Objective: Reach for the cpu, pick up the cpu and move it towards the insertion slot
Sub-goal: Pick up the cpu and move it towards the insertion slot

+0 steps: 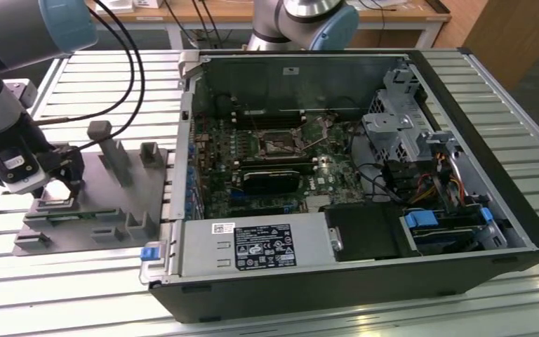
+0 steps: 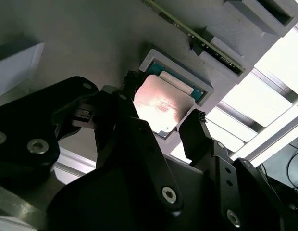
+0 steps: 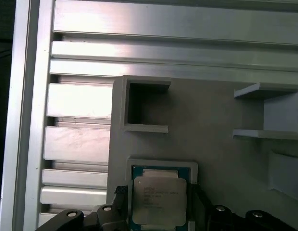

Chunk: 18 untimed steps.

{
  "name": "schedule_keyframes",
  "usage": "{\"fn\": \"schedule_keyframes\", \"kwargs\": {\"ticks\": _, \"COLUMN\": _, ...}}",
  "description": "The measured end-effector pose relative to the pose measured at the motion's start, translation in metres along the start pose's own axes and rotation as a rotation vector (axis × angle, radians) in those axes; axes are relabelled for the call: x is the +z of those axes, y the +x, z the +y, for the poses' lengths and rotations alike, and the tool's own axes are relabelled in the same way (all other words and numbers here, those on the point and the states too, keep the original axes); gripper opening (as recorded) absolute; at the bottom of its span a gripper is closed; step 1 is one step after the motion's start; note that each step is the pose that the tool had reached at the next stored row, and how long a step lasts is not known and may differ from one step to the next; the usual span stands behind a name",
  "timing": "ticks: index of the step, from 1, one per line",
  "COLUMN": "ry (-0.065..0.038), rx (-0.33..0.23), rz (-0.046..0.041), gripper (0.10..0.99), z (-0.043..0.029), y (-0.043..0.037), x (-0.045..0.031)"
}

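Progress stands at the reach, by the look of it: the pincer (image 1: 52, 189) is down over the grey fixture (image 1: 110, 210) on the slatted bench (image 1: 92, 295), toward the exterior view's left, at about 9 o'clock of the open computer case (image 1: 297, 288). In both wrist views the cpu (image 3: 158, 199) lies flat in its pale pocket (image 3: 161, 165) on that fixture, silver lid up. The pincer is spread, with 1 black fingertip (image 2: 196, 126) just beside each of 2 opposite edges of the chip. Whether the tips already touch it cannot be told, and nothing shows the chip raised from the pocket. So the reach looks done or nearly so, the pick-up is not yet done, and the whole carry remains. The insertion slot (image 1: 279, 144) sits on the motherboard inside the case, well apart from the cpu, at 12 o'clock of the long black card (image 1: 269, 179) in the exterior view.

Writing: several lines of fine print cross the cpu's lid in the first wrist view, too small to make out. A white label (image 1: 262, 247) on the metal box at the case's 6 o'clock edge carries print and symbols, likewise unreadable.
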<state>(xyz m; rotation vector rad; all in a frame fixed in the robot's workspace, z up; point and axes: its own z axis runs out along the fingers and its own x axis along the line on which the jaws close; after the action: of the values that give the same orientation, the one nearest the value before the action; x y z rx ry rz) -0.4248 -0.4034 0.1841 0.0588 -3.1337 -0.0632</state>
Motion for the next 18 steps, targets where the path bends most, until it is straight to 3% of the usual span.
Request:
{"fn": "schedule_keyframes", "kwargs": {"ticks": 6, "ry": 0.000, "rx": 0.000, "rz": 0.0000, "gripper": 0.620, "z": 0.0000, "y": 0.0005, "x": 0.0023}}
{"fn": "schedule_keyframes", "kwargs": {"ticks": 8, "ry": -0.001, "rx": 0.000, "rz": 0.0000, "gripper": 0.541, "z": 0.0000, "y": 0.0005, "x": 0.0019}}
{"fn": "schedule_keyframes", "kwargs": {"ticks": 14, "ry": -0.009, "rx": 0.000, "rz": -0.0008, "gripper": 0.541, "z": 0.0004, "y": 0.0006, "x": -0.0083}}
{"fn": "schedule_keyframes", "kwargs": {"ticks": 18, "ry": -0.010, "rx": 0.000, "rz": -0.0011, "gripper": 0.541, "z": 0.0005, "y": 0.0006, "x": -0.0096}}
